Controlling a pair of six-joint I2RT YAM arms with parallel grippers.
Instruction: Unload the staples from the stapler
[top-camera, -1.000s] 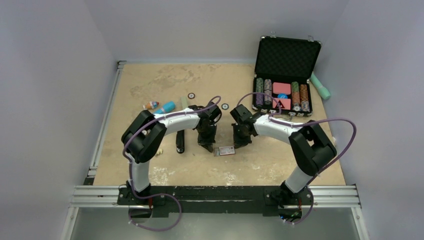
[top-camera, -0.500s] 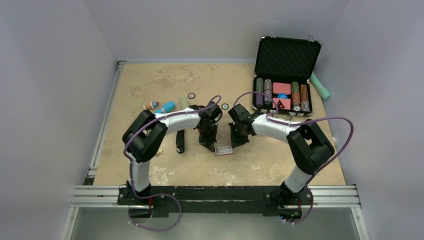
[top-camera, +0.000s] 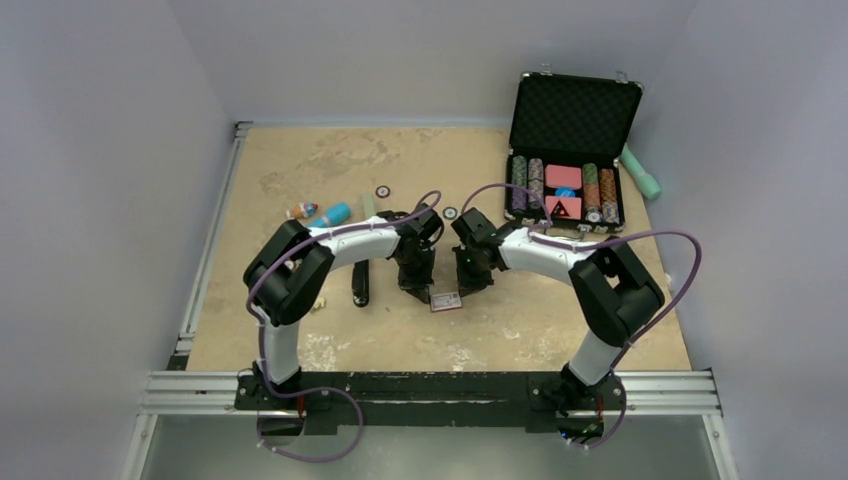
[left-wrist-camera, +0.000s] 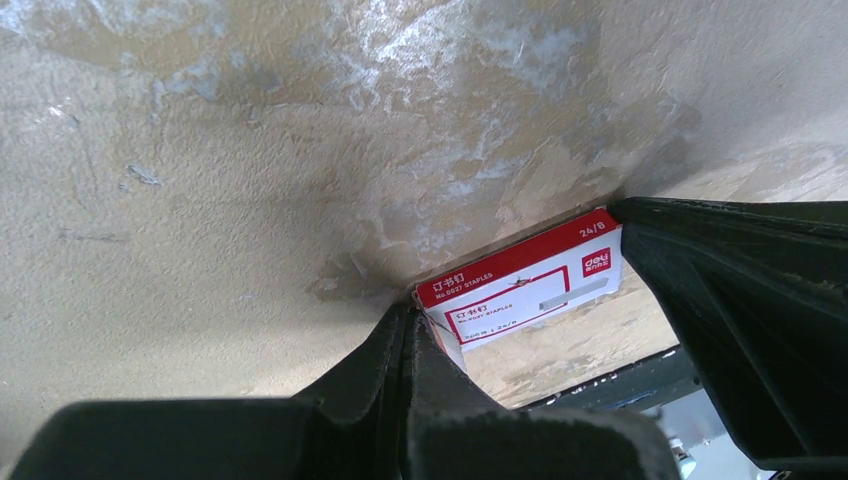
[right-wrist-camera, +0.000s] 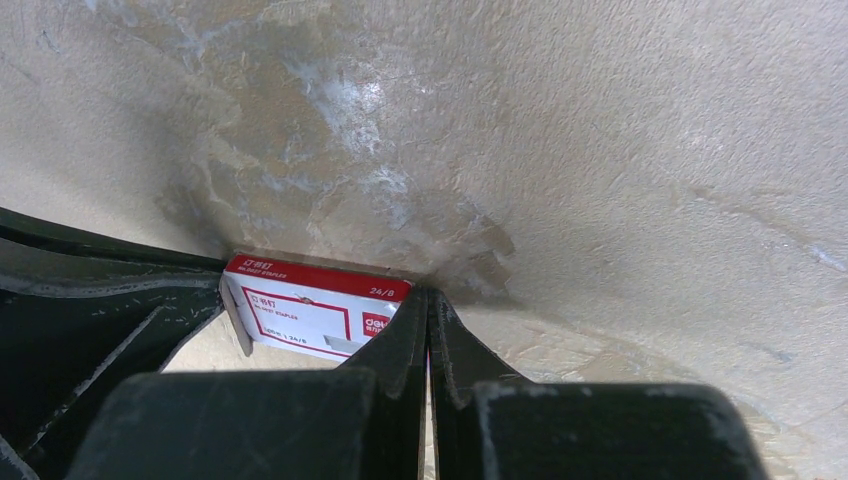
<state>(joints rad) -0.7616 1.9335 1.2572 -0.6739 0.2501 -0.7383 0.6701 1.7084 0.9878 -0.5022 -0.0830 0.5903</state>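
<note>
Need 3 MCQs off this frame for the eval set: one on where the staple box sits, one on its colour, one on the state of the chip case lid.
1. Where is the staple box?
A. On the table, between the left gripper and the right gripper
B. Against the back wall
C. On the left rail

2. What colours is the box?
A. Blue and yellow
B. Red and white
C. All black

3. How is the chip case lid?
A. Shut and latched
B. Taken off and lying flat
C. Open, standing upright

Answers:
1 A: the top view shows the box on the table with one gripper at each end.
2 B: both wrist views show a red top edge and a white label face.
3 C: the foam-lined lid stands up at the back of the case.
</note>
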